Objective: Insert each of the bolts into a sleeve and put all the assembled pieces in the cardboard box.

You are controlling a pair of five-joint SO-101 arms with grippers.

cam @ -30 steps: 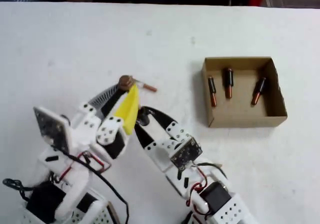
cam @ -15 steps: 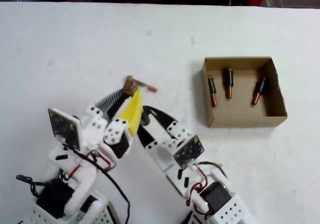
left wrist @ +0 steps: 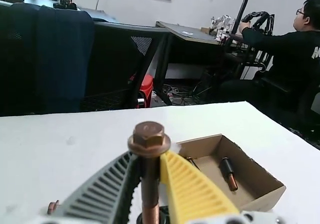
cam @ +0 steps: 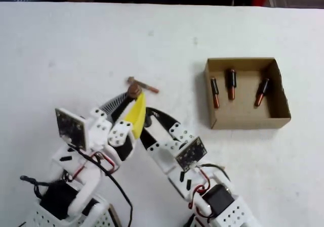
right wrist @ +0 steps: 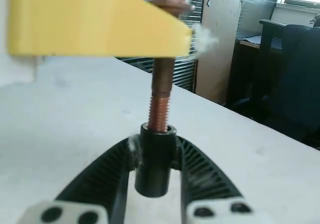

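Copper bolt [left wrist: 149, 139] tight in the barely parted left gripper [left wrist: 148, 158], tip in the black sleeve [right wrist: 156, 171] within the right gripper [right wrist: 156, 148]

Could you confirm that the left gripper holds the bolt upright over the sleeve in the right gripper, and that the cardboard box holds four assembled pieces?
Not quite: the cardboard box holds three assembled pieces, not four, as the high view shows. The left gripper does hold the bolt upright over the sleeve in the right gripper.
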